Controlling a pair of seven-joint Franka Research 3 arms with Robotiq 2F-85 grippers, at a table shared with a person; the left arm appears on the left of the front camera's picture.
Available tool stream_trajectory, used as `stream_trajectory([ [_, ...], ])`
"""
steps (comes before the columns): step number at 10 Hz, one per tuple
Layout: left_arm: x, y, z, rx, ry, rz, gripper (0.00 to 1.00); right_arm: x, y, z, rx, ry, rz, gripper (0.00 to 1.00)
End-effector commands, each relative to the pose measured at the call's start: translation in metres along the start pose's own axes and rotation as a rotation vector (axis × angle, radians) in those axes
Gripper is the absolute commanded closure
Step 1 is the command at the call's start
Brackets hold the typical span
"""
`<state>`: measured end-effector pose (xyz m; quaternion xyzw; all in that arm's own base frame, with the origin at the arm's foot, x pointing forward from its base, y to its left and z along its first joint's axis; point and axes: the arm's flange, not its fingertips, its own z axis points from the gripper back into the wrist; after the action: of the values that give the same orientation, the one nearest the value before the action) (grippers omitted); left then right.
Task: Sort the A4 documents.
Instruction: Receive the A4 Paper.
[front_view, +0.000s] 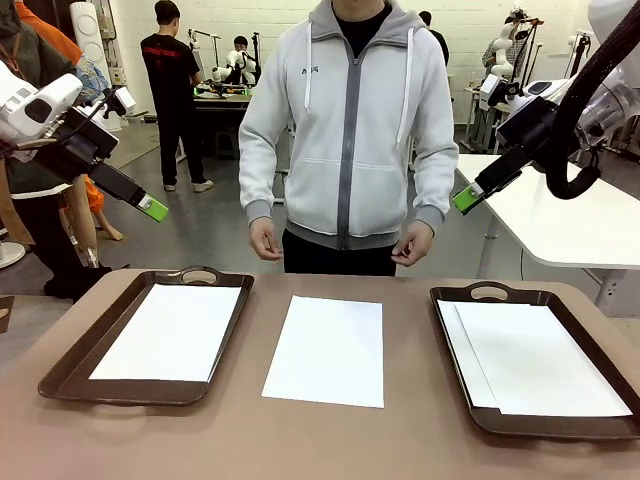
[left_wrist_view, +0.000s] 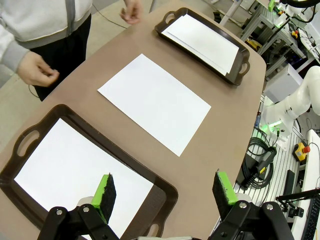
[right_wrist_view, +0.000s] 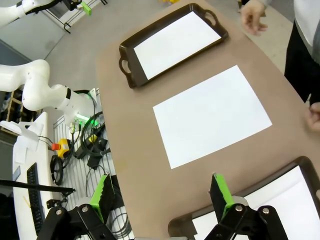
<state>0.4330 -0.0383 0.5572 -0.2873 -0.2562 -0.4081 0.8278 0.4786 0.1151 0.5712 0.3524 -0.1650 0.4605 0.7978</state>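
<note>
Evidently awaiting sorting, one sheet (front_view: 327, 349) lies between two trays (front_view: 75, 355) while both tools (left_wrist_view: 165, 192) (right_wrist_view: 162, 192) hover wide open, empty.

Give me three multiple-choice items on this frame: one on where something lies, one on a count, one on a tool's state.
1. Where does the loose sheet lie?
A. in the left tray
B. on the bare table between the trays
C. in the person's hand

2. How many trays are on the table?
A. one
B. two
C. three

3. How is the left tool?
A. open, holding nothing
B. shut on a sheet
C. shut on a tray handle

Key:
1 B, the sheet sits on the brown top between the left tray and the right tray.
2 B, one on each side.
3 A, its green fingers stand wide apart above the table.
</note>
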Motion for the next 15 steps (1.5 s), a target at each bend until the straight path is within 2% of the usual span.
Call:
stream_trajectory([
  [1, 0.0011, -0.001, -0.0001, 0.003, 0.0, 0.001, 0.0, 0.0012, -0.0007, -0.0002, -0.007, -0.004, 0.015, 0.0],
  [15, 0.0011, -0.001, -0.0001, 0.003, 0.0, 0.001, 0.0, 0.0012, -0.0007, -0.0002, -0.007, -0.004, 0.015, 0.0],
])
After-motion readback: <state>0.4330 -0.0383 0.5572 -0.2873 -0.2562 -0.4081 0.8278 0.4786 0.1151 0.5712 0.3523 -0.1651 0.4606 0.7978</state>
